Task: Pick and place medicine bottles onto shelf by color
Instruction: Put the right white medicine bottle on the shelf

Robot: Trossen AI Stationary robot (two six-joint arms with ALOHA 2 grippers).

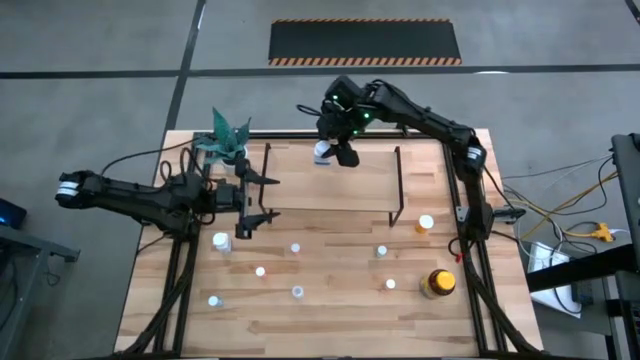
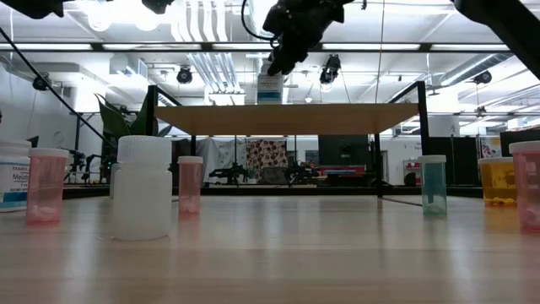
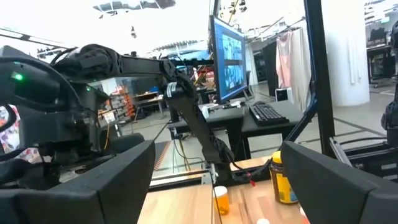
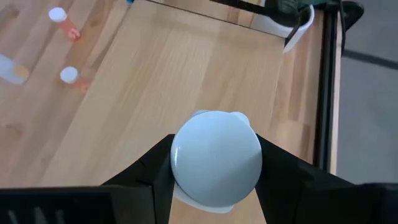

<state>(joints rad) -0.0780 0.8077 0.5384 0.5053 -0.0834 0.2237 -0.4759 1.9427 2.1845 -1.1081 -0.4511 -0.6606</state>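
Note:
My right gripper [image 1: 337, 152] reaches over the far left part of the shelf [image 1: 350, 185], a light-wood board on black rod legs, and is shut on a white-capped medicine bottle [image 4: 216, 158]. In the low view this bottle [image 2: 270, 89] hangs just above the shelf board [image 2: 337, 118]. My left gripper [image 1: 246, 210] waits open by the shelf's left end, holding nothing. Several small bottles stand on the table in front of the shelf, such as a white-capped one [image 1: 295, 248] and an orange one [image 1: 426, 223]. The larger amber yellow-capped bottle [image 1: 437, 283] stands near the right edge. My right gripper pinches the bottle just below its white cap [image 4: 186, 199], one finger [image 4: 155, 171] on each side of it. The fingers come from above, pointing down. The bottle is upright, its base just above the shelf board; whether it touches the board, I cannot tell.
A white pot with a green plant [image 1: 228, 140] stands at the shelf's far left corner. Black rod legs [image 1: 398, 185] frame the shelf's ends. In the low view a white bottle [image 2: 142, 187] and pink bottles [image 2: 190, 183] stand close to the camera.

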